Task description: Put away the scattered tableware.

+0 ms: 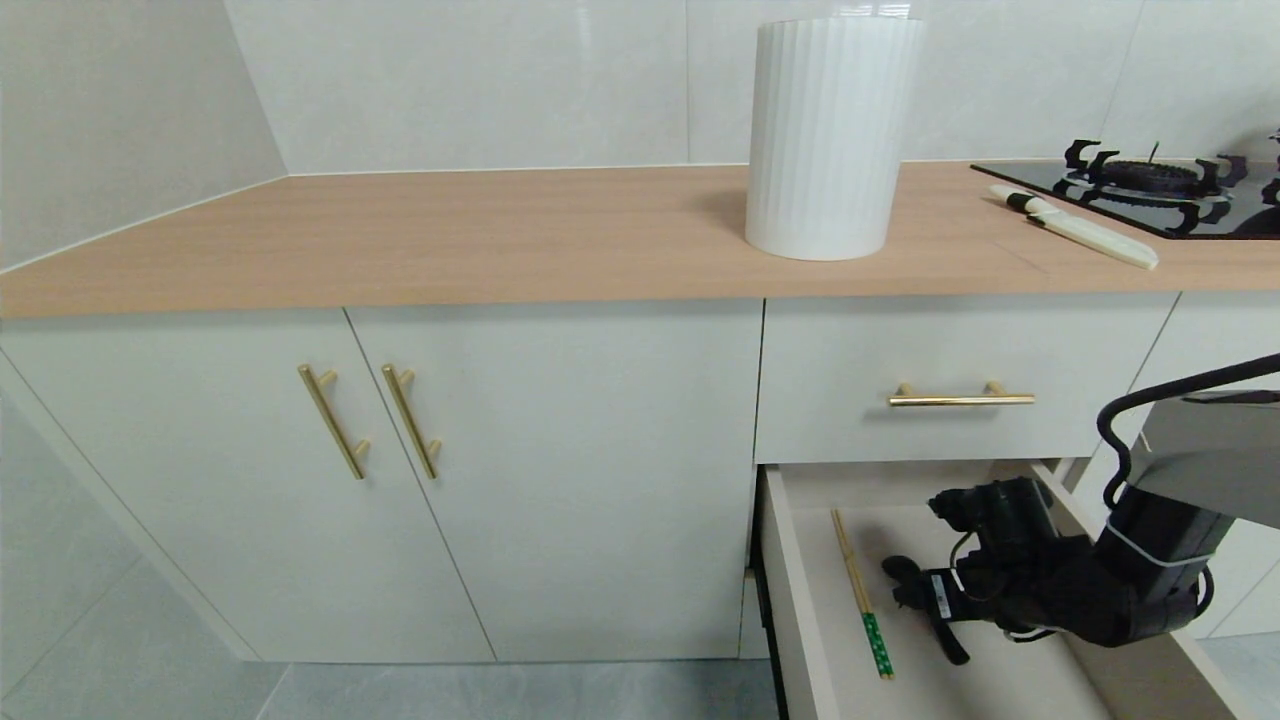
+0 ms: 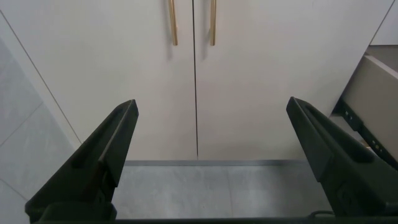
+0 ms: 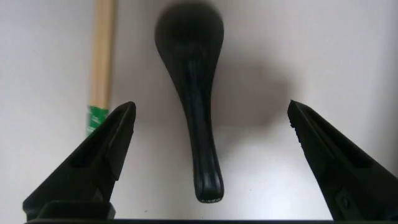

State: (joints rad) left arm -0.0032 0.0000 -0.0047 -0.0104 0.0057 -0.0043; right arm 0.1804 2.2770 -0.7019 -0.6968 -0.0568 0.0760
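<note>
Counter [image 1: 400, 240] runs across the head view, carrying a white ribbed bin [image 1: 830, 140] and, near the stove [image 1: 1150, 185], a knife [image 1: 1078, 229]. Below it a drawer [image 1: 795, 590] stands pulled out, with chopsticks [image 1: 861, 595] lying on its floor near its left wall. My right gripper [image 1: 930, 605] hangs low inside the drawer, just beside the chopsticks. From the left wrist view, my left gripper [image 2: 211, 106] has its jaws spread wide with nothing between them, facing the two cupboard doors [image 2: 261, 81] and their gold handles [image 2: 173, 25] above the grey floor [image 2: 205, 186]. From the right wrist view, my right jaws are also wide apart and grip nothing. A black spoon [image 3: 199, 124] lies flat on the drawer floor between them, touching neither finger, and the chopsticks' green end sits close to one finger [image 3: 106, 155].
</note>
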